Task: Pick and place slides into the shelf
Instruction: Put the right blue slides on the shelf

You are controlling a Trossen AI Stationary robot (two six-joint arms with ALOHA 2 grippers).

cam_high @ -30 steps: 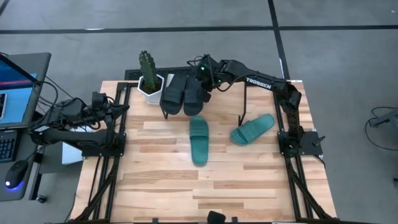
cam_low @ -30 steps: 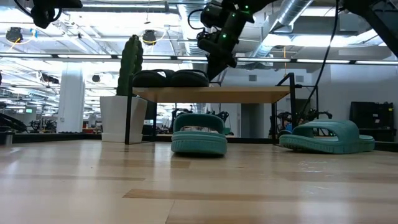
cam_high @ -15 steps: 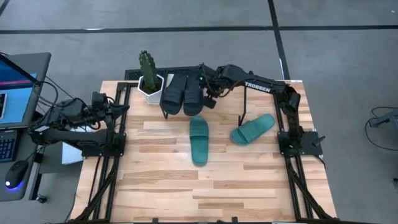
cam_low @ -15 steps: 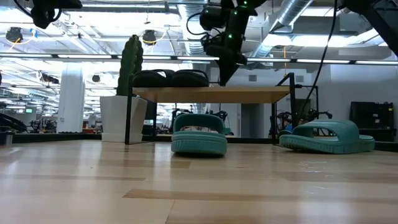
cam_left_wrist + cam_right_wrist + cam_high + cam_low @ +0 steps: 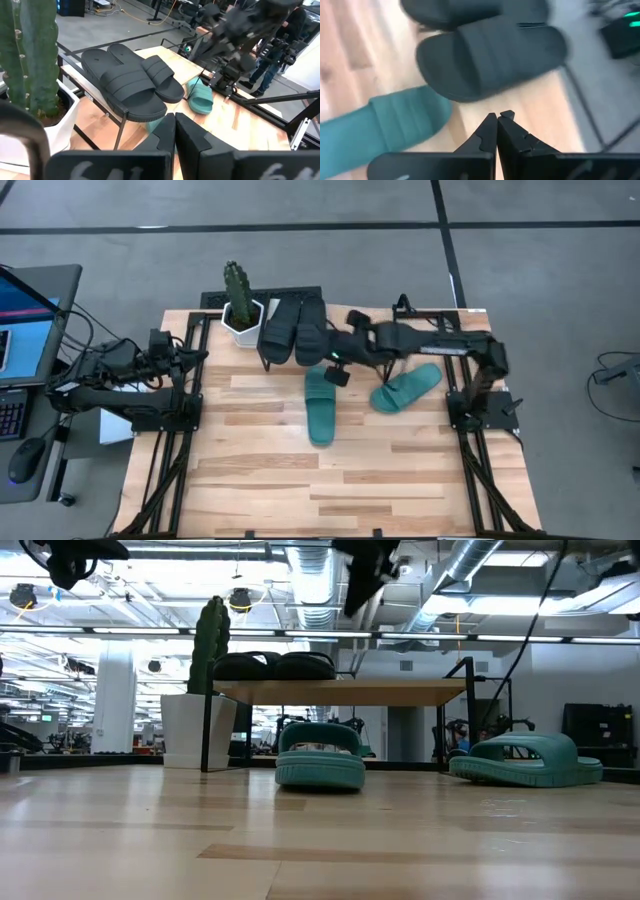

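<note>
Two black slides (image 5: pixel 293 328) lie side by side, soles down, on the left part of the shelf (image 5: pixel 350 691); they also show in the low view (image 5: pixel 275 665). One teal slide (image 5: pixel 320 406) rests on the tabletop just near of the shelf. The second teal slide (image 5: pixel 405 388) lies to its right, at a slant. My right gripper (image 5: pixel 336 366) hovers, shut and empty, above the far end of the middle teal slide (image 5: pixel 395 130), close to the nearest black slide (image 5: pixel 490 55). My left gripper (image 5: pixel 175 125) waits, shut, at the table's left edge.
A cactus in a white pot (image 5: pixel 240 308) stands at the shelf's left end, on the far edge of the table. The shelf's right part is bare board. A desk with a monitor and a mouse (image 5: pixel 22 455) stands left of the table. Bare planks fill the near half.
My right gripper has drawn back from over the black slides on the shelf toward the table's near edge and now hangs over the middle teal slide's far end. The arm has stretched out higher across the shelf. All the slides have kept their places.
</note>
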